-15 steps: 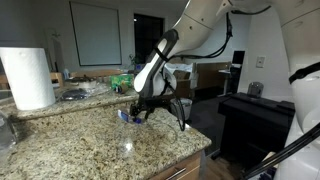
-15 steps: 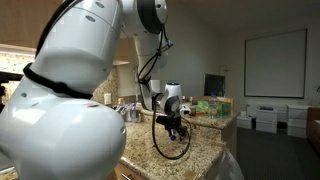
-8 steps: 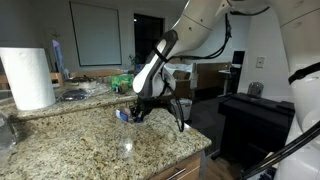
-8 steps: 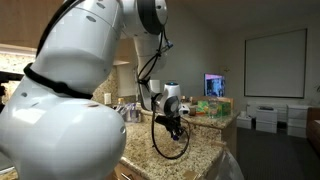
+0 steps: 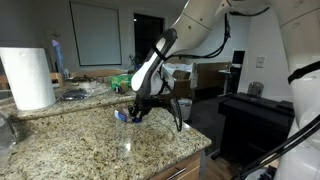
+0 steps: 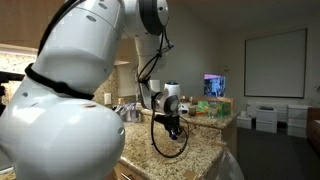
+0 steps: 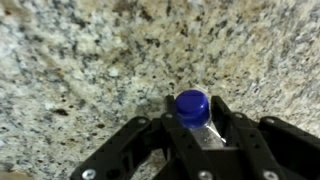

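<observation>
Dim room, soft wrist-cam blur

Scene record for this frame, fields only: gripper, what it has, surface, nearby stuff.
gripper: Robotiq gripper, low over the counter, fingers closed in
held: small blue-capped item between the fingers; pale body behind the cap, type unclear
surface: speckled granite countertop
item touching surface: cannot tell
nearby: paper towel roll, upright, at the far end of the counter from the gripper
</observation>
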You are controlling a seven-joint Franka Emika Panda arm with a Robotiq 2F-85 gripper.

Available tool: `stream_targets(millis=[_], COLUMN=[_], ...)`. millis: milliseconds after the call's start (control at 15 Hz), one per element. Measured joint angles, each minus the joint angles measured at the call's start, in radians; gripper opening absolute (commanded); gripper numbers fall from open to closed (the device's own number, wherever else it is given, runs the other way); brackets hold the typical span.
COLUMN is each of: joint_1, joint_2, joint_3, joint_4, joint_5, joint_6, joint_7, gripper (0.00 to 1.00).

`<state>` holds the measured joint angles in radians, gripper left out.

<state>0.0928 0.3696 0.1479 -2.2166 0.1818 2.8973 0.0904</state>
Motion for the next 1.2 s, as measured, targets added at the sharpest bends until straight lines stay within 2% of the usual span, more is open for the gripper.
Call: stream_targets(millis=[267,400,667,933,1200], joint_1=[0.086,0.111,0.123,0.121,0.121], joint_2=[-0.039,-0.059,-0.049,0.027,0.109], joint_3=[-0.156,-0.187,-0.171,-0.16,-0.155], joint_4=[0.077,0.14,0.299,0.475,0.616], joint_5=[-0.199,-0.287,-0.321,-0.333,-0.382], joint_6=[-0.277,-0.447,-0.789,-1.122,-1.38], joint_7=[0.129,0.175,0.178,0.175,0.172], gripper=[0.14,0.14,0.14,0.14,0.14])
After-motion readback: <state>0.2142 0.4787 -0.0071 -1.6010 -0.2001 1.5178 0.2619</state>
